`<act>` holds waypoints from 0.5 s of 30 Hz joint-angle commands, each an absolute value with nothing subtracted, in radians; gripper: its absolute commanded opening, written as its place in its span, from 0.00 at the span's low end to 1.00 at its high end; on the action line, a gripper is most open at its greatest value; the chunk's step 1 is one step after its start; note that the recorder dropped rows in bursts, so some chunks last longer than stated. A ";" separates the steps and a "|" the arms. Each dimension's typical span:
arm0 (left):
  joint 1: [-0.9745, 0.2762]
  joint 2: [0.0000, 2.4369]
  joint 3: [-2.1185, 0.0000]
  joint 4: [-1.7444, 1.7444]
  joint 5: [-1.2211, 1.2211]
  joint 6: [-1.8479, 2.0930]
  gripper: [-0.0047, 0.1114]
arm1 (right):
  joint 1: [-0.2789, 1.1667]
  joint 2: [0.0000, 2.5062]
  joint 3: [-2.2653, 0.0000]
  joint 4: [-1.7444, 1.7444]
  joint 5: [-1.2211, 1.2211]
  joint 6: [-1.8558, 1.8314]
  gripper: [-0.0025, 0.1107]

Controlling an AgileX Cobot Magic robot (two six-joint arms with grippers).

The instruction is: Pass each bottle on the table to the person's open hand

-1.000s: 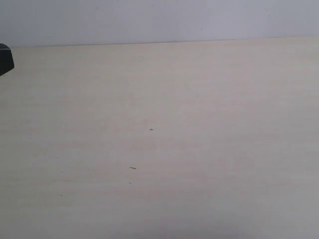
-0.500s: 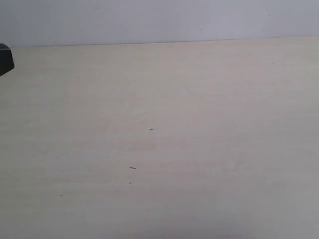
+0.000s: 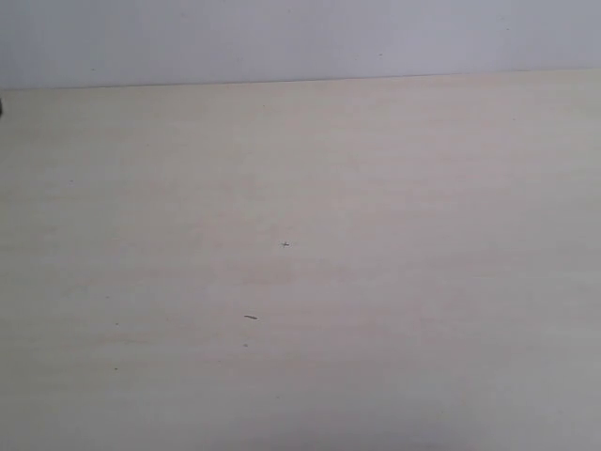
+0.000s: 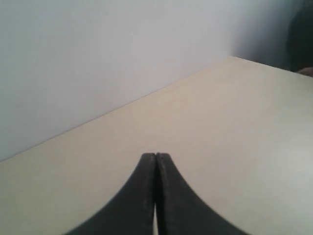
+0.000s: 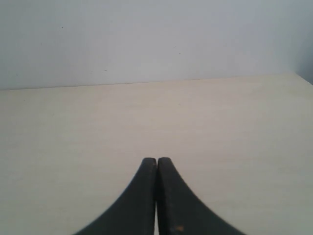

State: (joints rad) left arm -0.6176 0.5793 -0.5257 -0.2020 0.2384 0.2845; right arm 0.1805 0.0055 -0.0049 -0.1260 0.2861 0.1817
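Exterior view: pale beige tabletop (image 3: 423,282) fills nearly the whole frame, with a strip of grey-white wall (image 3: 300,38) along the top. A dark sliver (image 3: 1,106) sits at the far left edge, upper part, too small to identify. Just left of centre is a tiny cross-shaped speck (image 3: 285,244), and below it, slightly left, a short dark dash (image 3: 250,317). The right half is plain wood grain. Where the bottles are cannot be told from any of the three views.

Left wrist view: left claw (image 4: 155,156) at bottom centre, its black fingers pressed together tip to tip and pinching nothing. Tabletop lies beneath and ahead of it. The wall takes the upper left, and the tabletop's far edge runs diagonally up to the right. A blurred dark shape (image 4: 299,34) is in the upper right corner, unclear what.

Right wrist view: right claw (image 5: 156,159) at bottom centre, fingers pressed together, nothing between them. Bare tabletop lies ahead, its far edge level across the frame, with the wall above.
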 commanded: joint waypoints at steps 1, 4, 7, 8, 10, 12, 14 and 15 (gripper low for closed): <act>-0.397 0.462 -0.508 -0.210 0.296 0.302 0.04 | 0.173 0.000 0.000 -0.131 0.282 0.186 0.03; -0.276 0.385 -0.502 -0.213 0.362 0.302 0.04 | 0.173 0.000 0.000 -0.131 0.282 0.186 0.03; -0.194 0.322 -0.502 -0.213 0.439 0.302 0.04 | 0.173 0.000 0.000 -0.131 0.282 0.186 0.03; -0.178 0.307 -0.502 -0.213 0.452 0.302 0.04 | 0.173 0.000 0.000 -0.131 0.282 0.186 0.03; -0.154 0.285 -0.502 -0.213 0.469 0.302 0.04 | 0.173 0.000 0.000 -0.131 0.282 0.186 0.03; -0.148 0.275 -0.502 -0.213 0.473 0.302 0.04 | 0.173 0.000 0.000 -0.131 0.282 0.186 0.03; -0.148 0.271 -0.502 -0.213 0.473 0.302 0.04 | 0.173 0.000 0.000 -0.131 0.282 0.186 0.03; -0.148 0.271 -0.502 -0.213 0.480 0.302 0.04 | 0.173 0.000 0.000 -0.131 0.282 0.186 0.03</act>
State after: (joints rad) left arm -0.1526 0.2777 -0.5051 -0.2057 0.4703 0.3001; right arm 0.1805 0.0055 -0.0049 -0.1260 0.2878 0.1858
